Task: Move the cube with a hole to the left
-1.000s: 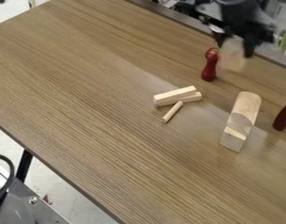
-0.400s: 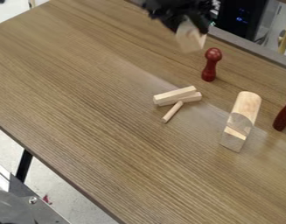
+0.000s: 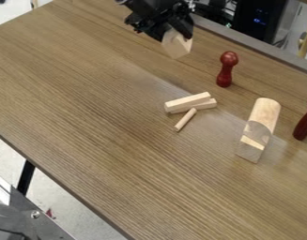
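At the top of the view, right of centre, my black gripper (image 3: 174, 35) hangs over the far part of the table, shut on a pale wooden cube (image 3: 176, 45). The cube sits tilted between the fingers, left of the nearer red peg. Part of it is covered by the gripper, and I cannot make out its hole.
A red peg (image 3: 226, 69) stands right of the cube, another (image 3: 304, 124) at the right edge. Wooden sticks (image 3: 188, 102) and a thin dowel (image 3: 185, 120) lie mid-table (image 3: 105, 117). A wooden arch piece (image 3: 264, 115) adjoins a block (image 3: 250, 148) at right.
My gripper has moved left with the cube held in it, from above the nearer red peg's right side to its left. The pieces on the table have stayed put.
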Action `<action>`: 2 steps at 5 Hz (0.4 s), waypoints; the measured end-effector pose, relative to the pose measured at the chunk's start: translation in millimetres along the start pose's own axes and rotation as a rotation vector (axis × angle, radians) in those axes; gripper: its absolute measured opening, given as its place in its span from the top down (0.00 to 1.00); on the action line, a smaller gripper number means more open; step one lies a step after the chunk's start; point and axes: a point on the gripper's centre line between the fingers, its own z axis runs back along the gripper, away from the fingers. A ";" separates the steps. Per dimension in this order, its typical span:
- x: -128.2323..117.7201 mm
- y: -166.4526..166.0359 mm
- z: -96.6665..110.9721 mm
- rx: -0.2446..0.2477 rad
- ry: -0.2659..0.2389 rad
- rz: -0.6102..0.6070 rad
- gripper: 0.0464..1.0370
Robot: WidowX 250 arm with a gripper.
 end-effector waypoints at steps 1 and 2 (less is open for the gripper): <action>-1.4 13.4 -7.3 -0.063 0.023 0.043 0.48; -1.0 23.5 -18.1 -0.084 0.052 0.063 0.48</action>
